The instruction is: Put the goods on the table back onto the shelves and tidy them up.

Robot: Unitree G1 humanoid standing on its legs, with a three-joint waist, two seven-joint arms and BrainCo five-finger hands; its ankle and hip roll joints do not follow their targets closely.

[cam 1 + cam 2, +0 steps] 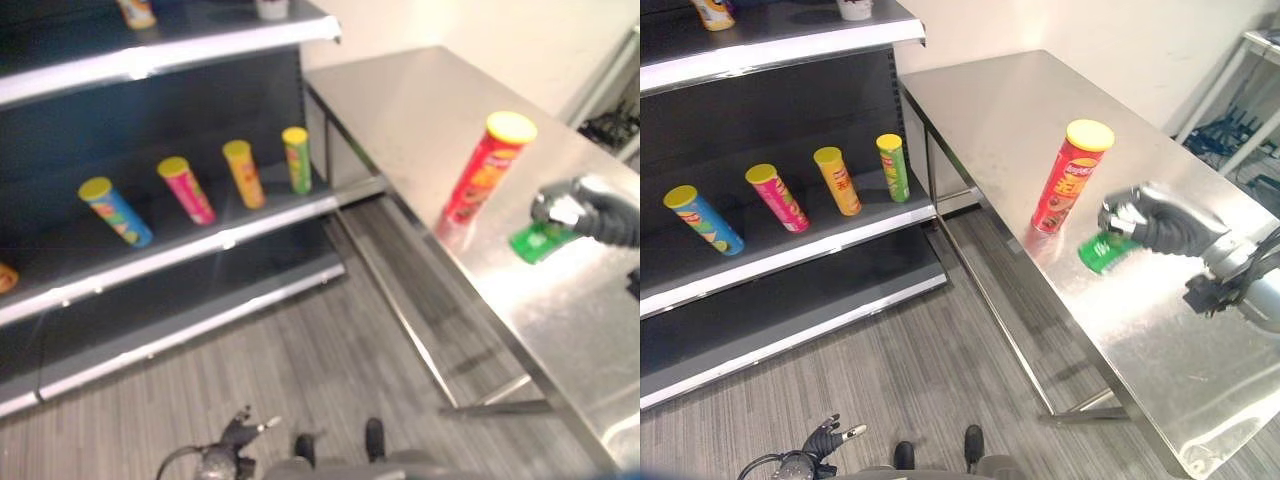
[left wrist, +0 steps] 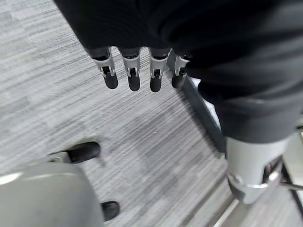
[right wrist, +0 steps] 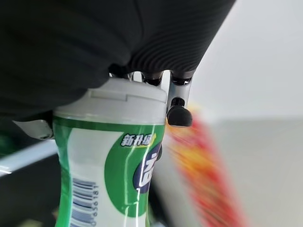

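A red chip can (image 1: 486, 166) with a yellow lid stands upright on the steel table (image 1: 410, 110). Just to its right, my right hand (image 1: 1152, 220) is shut on a green bottle (image 1: 1104, 252) with a white cap. The bottle is tilted, low over the tabletop. In the right wrist view the fingers (image 3: 178, 109) curl over the cap of the green bottle (image 3: 106, 165). My left hand (image 1: 825, 440) hangs at my side, its fingers (image 2: 134, 75) straight and holding nothing.
The dark shelf unit (image 1: 230, 238) stands to the left. Its middle shelf carries blue (image 1: 117, 212), pink (image 1: 186, 190), orange (image 1: 244, 173) and green (image 1: 296, 159) chip cans, all upright. The upper shelf (image 1: 160, 55) holds two more items. Grey floor lies between shelf and table.
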